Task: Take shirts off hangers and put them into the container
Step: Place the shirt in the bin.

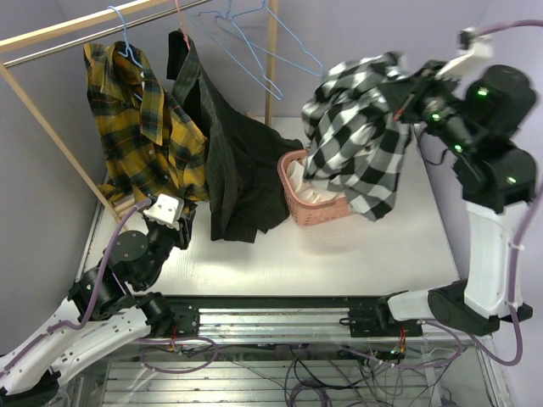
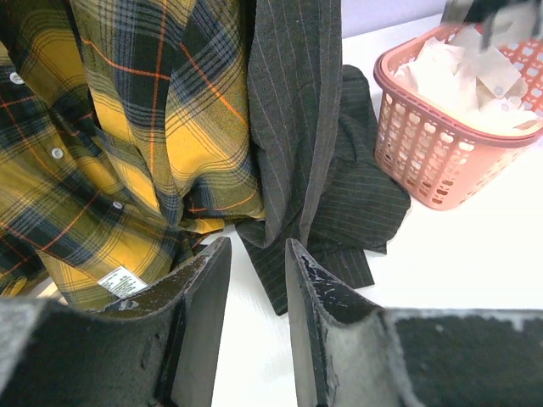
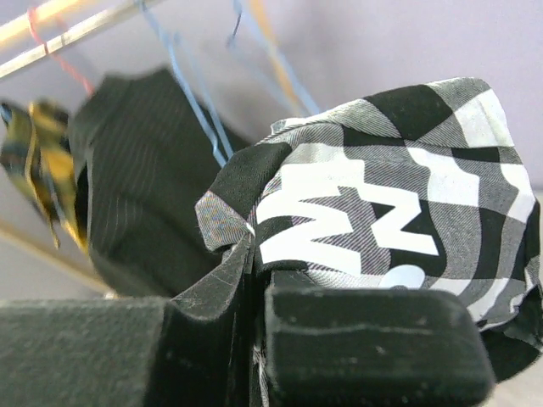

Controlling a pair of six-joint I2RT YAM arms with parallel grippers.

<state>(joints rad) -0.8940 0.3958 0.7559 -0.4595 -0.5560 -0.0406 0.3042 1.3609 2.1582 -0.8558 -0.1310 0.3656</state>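
A yellow-and-black plaid shirt [image 1: 140,127] [image 2: 110,144] hangs on a light blue hanger [image 1: 125,38] at the left of the rack. Beside it a dark pinstriped shirt [image 1: 229,161] [image 2: 314,153] [image 3: 136,186] hangs from a pink hanger [image 1: 178,17], its hem lying on the table. My left gripper [image 1: 182,222] [image 2: 257,254] is open and empty, low by both hems. My right gripper [image 1: 399,97] [image 3: 259,254] is shut on the black-and-white checked shirt [image 1: 356,136] [image 3: 382,212], which dangles above the right side of the salmon-pink container [image 1: 310,208] [image 2: 433,161]. A white shirt [image 1: 297,178] [image 2: 467,85] lies inside it.
Empty light blue hangers [image 1: 254,51] [image 3: 191,102] hang on the rail at the back. A slanted wooden rack pole [image 1: 51,127] stands at the left and an upright wooden post [image 1: 271,59] behind the container. Bare white tabletop [image 1: 339,254] lies in front of the container.
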